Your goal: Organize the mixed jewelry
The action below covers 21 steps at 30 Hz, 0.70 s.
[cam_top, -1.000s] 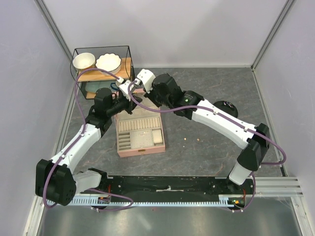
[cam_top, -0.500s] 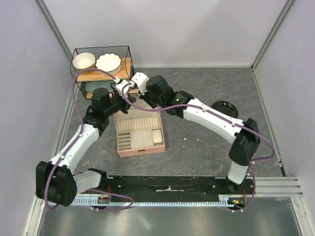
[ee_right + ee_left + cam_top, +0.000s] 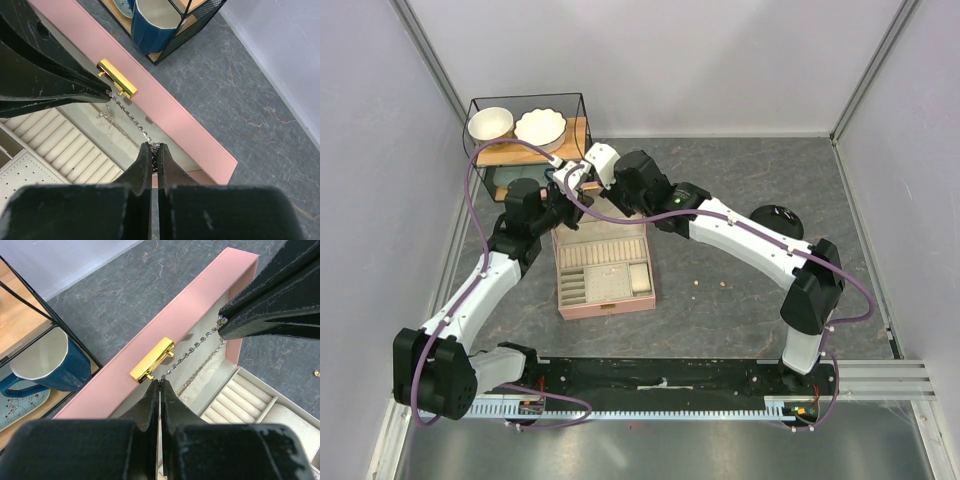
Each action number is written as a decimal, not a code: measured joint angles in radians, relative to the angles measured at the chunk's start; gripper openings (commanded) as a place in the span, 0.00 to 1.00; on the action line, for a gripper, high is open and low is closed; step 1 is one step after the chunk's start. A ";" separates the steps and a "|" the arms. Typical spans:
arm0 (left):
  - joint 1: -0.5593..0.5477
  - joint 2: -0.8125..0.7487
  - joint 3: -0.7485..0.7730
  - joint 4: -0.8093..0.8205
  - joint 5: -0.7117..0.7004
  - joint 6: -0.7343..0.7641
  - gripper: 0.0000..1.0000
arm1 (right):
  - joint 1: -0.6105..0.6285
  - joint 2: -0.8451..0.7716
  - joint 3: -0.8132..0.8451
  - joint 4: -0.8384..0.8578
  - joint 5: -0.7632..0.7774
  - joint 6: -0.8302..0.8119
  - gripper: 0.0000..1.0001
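Seemingly taut, chain (image 3: pixel 189 353) pinched between left gripper (image 3: pixel 160 383), right gripper (image 3: pixel 153 146) — above pink box (image 3: pixel 165 315)

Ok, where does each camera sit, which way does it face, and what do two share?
Top external: above and behind, looking down on table and box; left arm and right arm show.
Left wrist: on the left arm, looking along the left fingers at chain and clasp; right fingers upper right.
Right wrist: on the right arm, looking along the right fingers; left fingers upper left.
Shared: both wrist views show the chain pinched at each end.
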 measured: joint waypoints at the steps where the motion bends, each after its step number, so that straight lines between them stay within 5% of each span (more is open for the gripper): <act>1: 0.000 0.000 0.001 0.000 0.000 0.000 0.01 | 0.000 0.000 0.001 0.000 0.002 0.000 0.00; 21: 0.003 0.014 0.021 0.000 -0.007 -0.004 0.02 | 0.001 0.017 0.008 0.021 0.047 0.024 0.00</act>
